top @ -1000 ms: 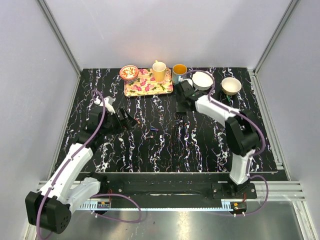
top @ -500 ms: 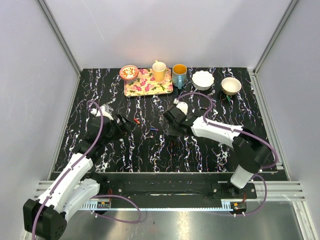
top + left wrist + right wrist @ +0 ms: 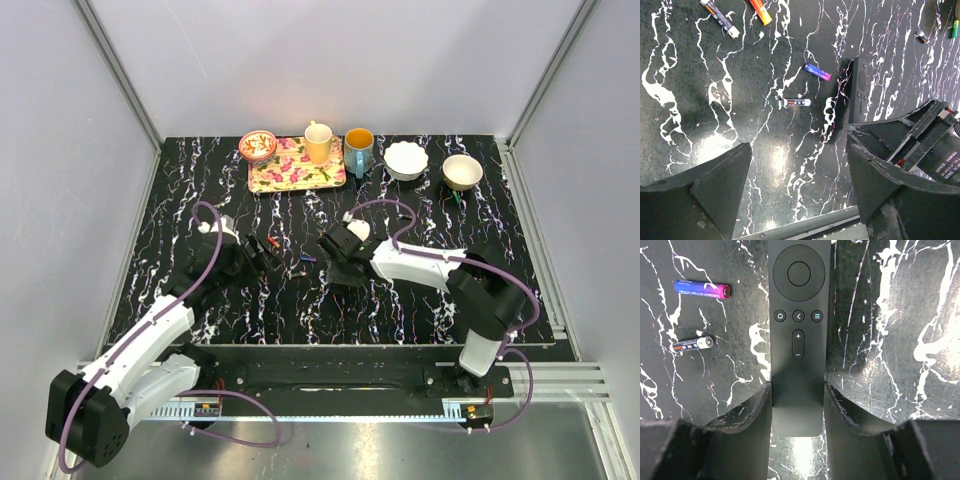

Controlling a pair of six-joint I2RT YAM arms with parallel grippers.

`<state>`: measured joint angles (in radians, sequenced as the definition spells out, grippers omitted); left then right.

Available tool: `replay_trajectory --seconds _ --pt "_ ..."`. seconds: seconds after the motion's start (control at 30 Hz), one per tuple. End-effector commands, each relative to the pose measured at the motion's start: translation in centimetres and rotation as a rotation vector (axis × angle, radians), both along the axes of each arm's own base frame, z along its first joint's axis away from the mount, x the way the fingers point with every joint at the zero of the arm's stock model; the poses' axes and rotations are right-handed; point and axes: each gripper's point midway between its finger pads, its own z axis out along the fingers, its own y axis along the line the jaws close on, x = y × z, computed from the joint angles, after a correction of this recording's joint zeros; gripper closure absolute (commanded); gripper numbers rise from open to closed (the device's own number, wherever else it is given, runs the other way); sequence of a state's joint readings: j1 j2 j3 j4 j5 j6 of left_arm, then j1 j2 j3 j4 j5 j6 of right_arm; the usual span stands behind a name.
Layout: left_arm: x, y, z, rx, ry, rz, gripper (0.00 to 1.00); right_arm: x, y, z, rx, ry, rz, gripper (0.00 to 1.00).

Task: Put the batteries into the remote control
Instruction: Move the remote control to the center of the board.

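Right gripper (image 3: 798, 390) is clamped on the slim black plastic remote control (image 3: 798, 315), left gripper (image 3: 799, 155) spread wide below the small bluish-purple cylindrical battery (image 3: 817, 72) at upper centre; battery pickup is judged next.

The remote control (image 3: 797, 335) sits between the fingers (image 3: 747, 410) of the right gripper (image 3: 798, 405), touching both. Two batteries (image 3: 702, 289) lie on the counter (image 3: 420, 300) just to its left, side by side and apart from each other, and the left gripper (image 3: 262, 250) is further left, beyond them. Along the counter's back edge, from left to right, stand a small dish (image 3: 258, 145), a tray (image 3: 290, 172) carrying a mug (image 3: 319, 142), a second mug (image 3: 359, 148) beside the tray, and two bowls (image 3: 405, 160).
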<state>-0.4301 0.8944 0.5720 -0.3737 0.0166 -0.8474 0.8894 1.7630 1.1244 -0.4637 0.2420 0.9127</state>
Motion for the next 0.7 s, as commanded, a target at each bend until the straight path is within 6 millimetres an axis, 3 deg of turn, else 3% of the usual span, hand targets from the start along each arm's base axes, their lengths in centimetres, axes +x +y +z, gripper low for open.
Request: replay_trajectory --seconds 0.0,0.37,0.5,0.57,0.67 --pt "0.8 -0.9 2.3 -0.039 -0.049 0.002 0.18 -0.6 1.5 0.0 0.046 0.021 0.060 0.63" --pt "0.3 -2.1 2.0 -0.007 -0.027 -0.053 0.14 -0.6 1.9 2.0 0.083 -0.011 0.103 0.33" --pt "0.8 -1.6 2.5 0.031 -0.058 -0.039 0.07 -0.7 1.1 3.0 0.066 -0.034 0.108 0.30" --pt "0.9 -1.4 2.8 0.058 -0.076 -0.040 0.02 -0.2 0.4 5.2 0.073 -0.100 0.103 0.29" --pt "1.6 -1.6 3.8 0.072 -0.114 -0.040 0.01 0.3 -2.2 8.2 0.027 -0.222 0.093 0.22"
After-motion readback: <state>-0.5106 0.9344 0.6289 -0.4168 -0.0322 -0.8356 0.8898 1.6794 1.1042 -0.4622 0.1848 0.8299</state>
